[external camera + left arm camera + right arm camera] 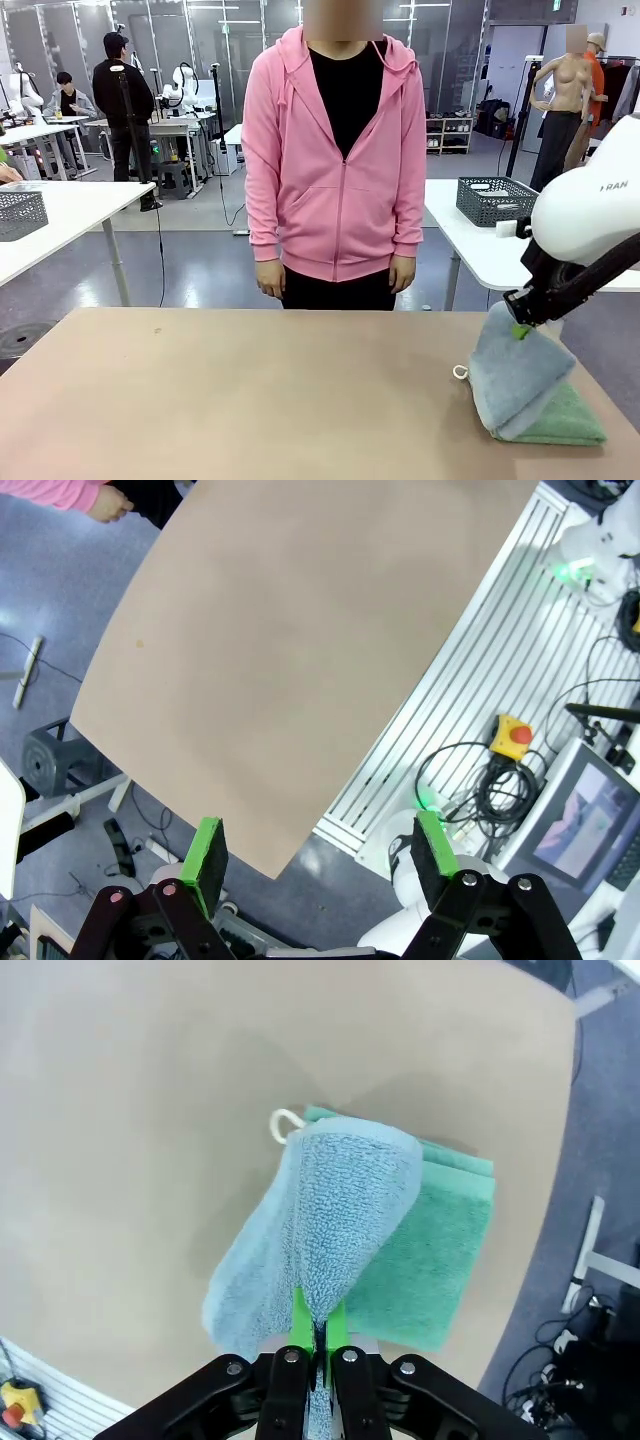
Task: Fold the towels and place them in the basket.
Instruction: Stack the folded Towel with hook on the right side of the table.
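My right gripper is shut on one corner of the pale blue-grey towel and holds that corner up at the table's right end. The towel's lower part rests, draped, on the mint green towel, which lies folded flat by the table's right edge. A white loop sticks out at their left side. In the right wrist view the blue-grey towel hangs from my right gripper over the green towel. My left gripper is open and holds nothing, high above a table corner. The basket is not on the brown table.
A person in a pink hoodie stands at the far side, hands down by their sides. The brown table is bare left of the towels. Dark mesh bins stand on white tables behind.
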Robot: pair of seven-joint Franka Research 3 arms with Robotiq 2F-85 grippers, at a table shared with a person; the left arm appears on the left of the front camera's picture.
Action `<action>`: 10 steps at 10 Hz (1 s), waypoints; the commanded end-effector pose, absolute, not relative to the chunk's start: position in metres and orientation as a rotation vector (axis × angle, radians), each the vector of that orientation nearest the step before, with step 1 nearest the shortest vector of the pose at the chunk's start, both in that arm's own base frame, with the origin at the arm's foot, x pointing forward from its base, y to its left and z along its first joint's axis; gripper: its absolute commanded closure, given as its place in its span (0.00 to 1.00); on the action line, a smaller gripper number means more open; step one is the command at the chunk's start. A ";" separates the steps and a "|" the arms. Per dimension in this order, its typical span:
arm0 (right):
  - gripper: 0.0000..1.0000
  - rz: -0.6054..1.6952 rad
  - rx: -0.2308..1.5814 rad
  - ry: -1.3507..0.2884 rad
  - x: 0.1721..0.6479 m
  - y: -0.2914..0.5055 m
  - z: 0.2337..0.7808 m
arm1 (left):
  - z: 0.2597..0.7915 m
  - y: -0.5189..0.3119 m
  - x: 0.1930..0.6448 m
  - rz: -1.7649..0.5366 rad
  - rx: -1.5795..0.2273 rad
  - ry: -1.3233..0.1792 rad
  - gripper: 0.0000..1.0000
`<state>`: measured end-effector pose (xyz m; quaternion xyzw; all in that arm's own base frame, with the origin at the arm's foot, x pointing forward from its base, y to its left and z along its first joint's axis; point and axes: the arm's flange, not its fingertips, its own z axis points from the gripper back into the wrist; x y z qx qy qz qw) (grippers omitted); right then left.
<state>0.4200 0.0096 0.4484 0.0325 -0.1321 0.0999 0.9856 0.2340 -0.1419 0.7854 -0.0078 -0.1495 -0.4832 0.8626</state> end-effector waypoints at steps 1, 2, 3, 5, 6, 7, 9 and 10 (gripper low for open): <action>0.95 0.213 -0.053 -0.233 0.429 -0.004 0.427 | 0.787 -0.142 0.233 -1.002 -0.011 -0.318 0.07; 0.93 0.206 -0.090 -0.207 0.432 -0.008 0.416 | 0.787 -0.142 0.233 -1.002 -0.011 -0.318 0.07; 0.92 0.202 -0.128 -0.178 0.436 -0.011 0.405 | 0.787 -0.142 0.233 -1.002 -0.011 -0.318 0.07; 0.72 0.191 -0.197 -0.137 0.439 -0.013 0.393 | 0.787 -0.142 0.233 -1.002 -0.011 -0.318 0.07; 0.60 0.196 -0.208 -0.130 0.440 -0.010 0.391 | 0.787 -0.142 0.233 -1.002 -0.011 -0.318 0.07; 0.36 0.201 -0.207 -0.129 0.440 -0.007 0.390 | 0.787 -0.142 0.233 -1.002 -0.011 -0.318 0.07; 0.01 0.189 -0.221 -0.133 0.437 -0.004 0.393 | 0.787 -0.142 0.233 -1.002 -0.011 -0.318 0.07; 0.11 0.184 -0.229 -0.137 0.434 -0.003 0.396 | 0.787 -0.142 0.233 -1.002 -0.011 -0.318 0.07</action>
